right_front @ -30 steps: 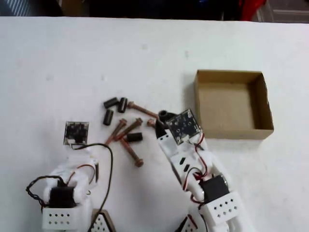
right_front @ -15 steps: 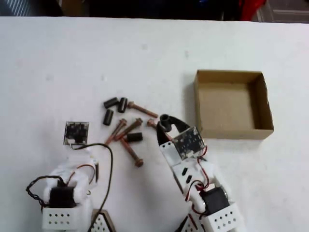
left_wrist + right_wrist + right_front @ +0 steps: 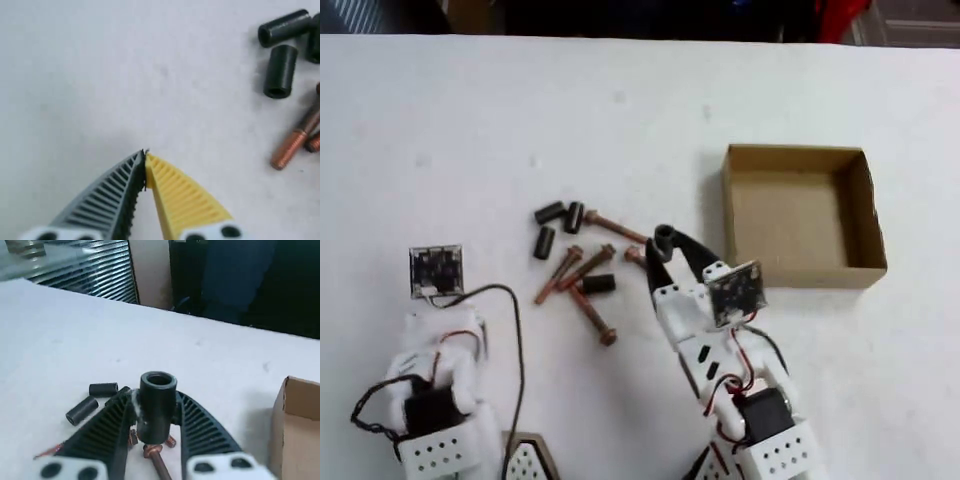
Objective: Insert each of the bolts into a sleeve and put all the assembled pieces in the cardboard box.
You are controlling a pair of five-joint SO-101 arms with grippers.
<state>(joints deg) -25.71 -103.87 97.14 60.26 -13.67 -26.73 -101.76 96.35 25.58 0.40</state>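
My right gripper (image 3: 156, 412) is shut on a black sleeve (image 3: 157, 399), held upright with its open end up. From above, that sleeve (image 3: 664, 237) hangs over the table just right of the pile, left of the cardboard box (image 3: 804, 215). Several copper bolts (image 3: 588, 266) and black sleeves (image 3: 544, 242) lie loose on the white table. One bolt (image 3: 616, 228) lies end to end with a sleeve (image 3: 574, 216). My left gripper (image 3: 145, 157) is shut on nothing, low over bare table, apart from two sleeves (image 3: 280, 70) and a bolt tip (image 3: 294, 144).
The box is open at the top, with nothing in it. The left arm's wrist board (image 3: 437, 268) sits left of the pile. A long bolt (image 3: 592, 314) lies nearest the front. Bare table spreads behind and to the left of the pile.
The right gripper has drawn back and tilted up with the sleeve in it. The left arm has swung to the left, away from the pile.
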